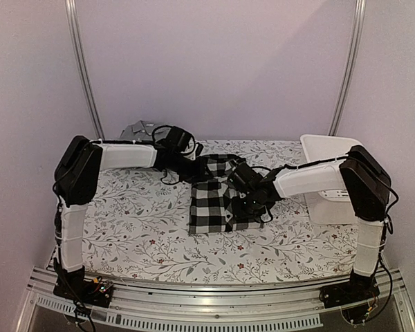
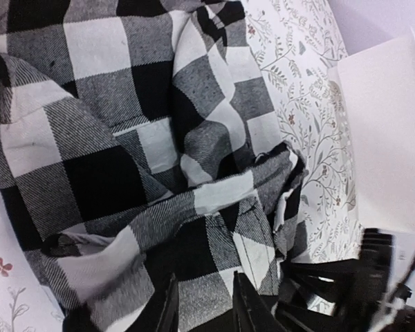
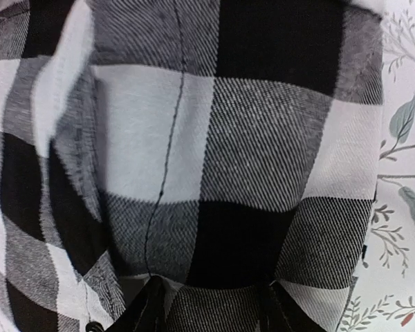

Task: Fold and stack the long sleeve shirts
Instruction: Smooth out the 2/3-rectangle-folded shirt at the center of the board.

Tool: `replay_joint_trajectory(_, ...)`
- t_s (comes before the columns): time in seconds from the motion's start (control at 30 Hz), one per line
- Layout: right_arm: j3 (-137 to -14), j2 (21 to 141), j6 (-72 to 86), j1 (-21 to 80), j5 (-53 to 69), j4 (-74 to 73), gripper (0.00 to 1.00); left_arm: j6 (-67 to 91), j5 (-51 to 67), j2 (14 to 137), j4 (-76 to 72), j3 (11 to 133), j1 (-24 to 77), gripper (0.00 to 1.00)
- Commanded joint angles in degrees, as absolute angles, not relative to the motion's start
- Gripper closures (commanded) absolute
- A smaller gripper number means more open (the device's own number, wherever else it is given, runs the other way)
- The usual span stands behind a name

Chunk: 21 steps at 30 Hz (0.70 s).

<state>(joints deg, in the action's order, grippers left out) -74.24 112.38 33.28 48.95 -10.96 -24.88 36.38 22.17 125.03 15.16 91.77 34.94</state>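
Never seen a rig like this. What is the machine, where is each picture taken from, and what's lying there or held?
Two robot arms, the left arm and right arm, are bolted at the near edge. One picture looks down from above; the others come from wrist cameras. On the flower-printed tablecloth lies a black-and-white checked cloth shirt, with a plain grey shirt at the back left and a white plastic basket at the right. The left hand looks closed on the checked shirt. The right hand has its cloth between its fingers; whether it grips is unclear.
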Motion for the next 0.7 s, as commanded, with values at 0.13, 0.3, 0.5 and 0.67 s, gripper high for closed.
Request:
replay_joint_trajectory(0.13,-69.5,114.1,35.7,48.8,-9.5,-23.9,0.52,34.7,21.7,114.3,14.7,85.0,35.5,0.65)
replay_joint_trajectory(0.3,-68.6,107.3,35.8,49.1,-10.6,-25.9,0.46,35.7,21.5,106.9,13.6,74.4,35.5,0.65)
replay_joint_trajectory(0.5,-64.5,98.5,36.2,49.0,-11.5,-26.9,0.50,37.2,24.0,97.3,9.8,59.2,37.2,0.67)
replay_joint_trajectory(0.67,-61.2,97.6,36.2,49.0,-10.5,-26.5,0.61,39.4,23.7,95.0,7.8,52.7,40.3,0.67)
